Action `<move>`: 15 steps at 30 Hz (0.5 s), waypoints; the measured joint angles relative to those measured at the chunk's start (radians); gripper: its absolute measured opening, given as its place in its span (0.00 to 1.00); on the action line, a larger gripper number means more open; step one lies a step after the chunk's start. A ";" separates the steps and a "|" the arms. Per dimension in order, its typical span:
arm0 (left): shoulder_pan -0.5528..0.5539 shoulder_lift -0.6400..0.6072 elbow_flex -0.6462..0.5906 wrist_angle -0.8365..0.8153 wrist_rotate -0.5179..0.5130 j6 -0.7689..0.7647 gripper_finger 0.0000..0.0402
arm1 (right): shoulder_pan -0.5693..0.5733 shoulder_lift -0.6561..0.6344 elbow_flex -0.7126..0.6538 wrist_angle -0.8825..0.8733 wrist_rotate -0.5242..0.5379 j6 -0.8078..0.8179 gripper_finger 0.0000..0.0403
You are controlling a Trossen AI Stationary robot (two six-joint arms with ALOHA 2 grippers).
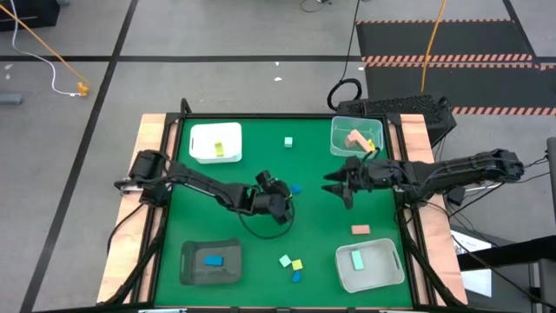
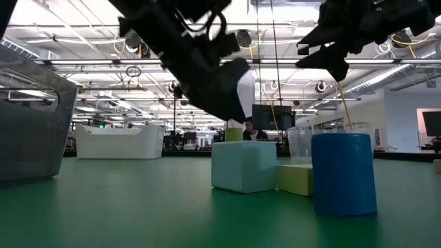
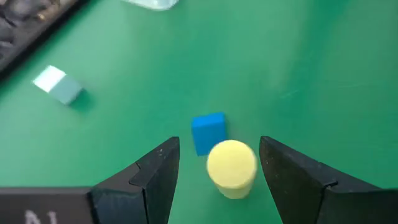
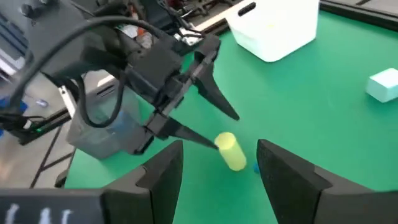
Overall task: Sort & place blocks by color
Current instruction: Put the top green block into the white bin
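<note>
1. The left gripper [image 3: 214, 171] hung over the middle of the green table [image 1: 261, 243], its fingers spread wide with a yellow cylinder [image 3: 231, 168] between them; neither finger touched it.
2. A blue cube [image 3: 208, 132] sat just beyond the cylinder, apparently touching it, though the view was too poor to be sure.
3. The right gripper [image 1: 334, 185] hovered just right of centre, its fingers parted and holding nothing.
4. A mint cube [image 1: 287, 141] stood alone at the far side of the table.
5. The white tray [image 1: 201, 149] at far left held a yellow block [image 1: 220, 149].
6. The clear tray [image 1: 340, 139] at far right held a salmon block [image 1: 354, 137].
7. Near the front, the dark tray [image 1: 193, 269] held a blue bar [image 1: 213, 259].
</note>
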 joint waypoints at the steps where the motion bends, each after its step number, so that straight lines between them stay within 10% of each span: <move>1: 0.011 0.012 0.000 0.027 0.028 -0.002 0.56 | -0.005 0.000 0.000 -0.006 0.000 -0.002 0.49; 15: 0.029 0.048 0.001 0.020 0.041 -0.082 0.56 | -0.017 0.000 0.000 -0.067 0.000 -0.110 0.49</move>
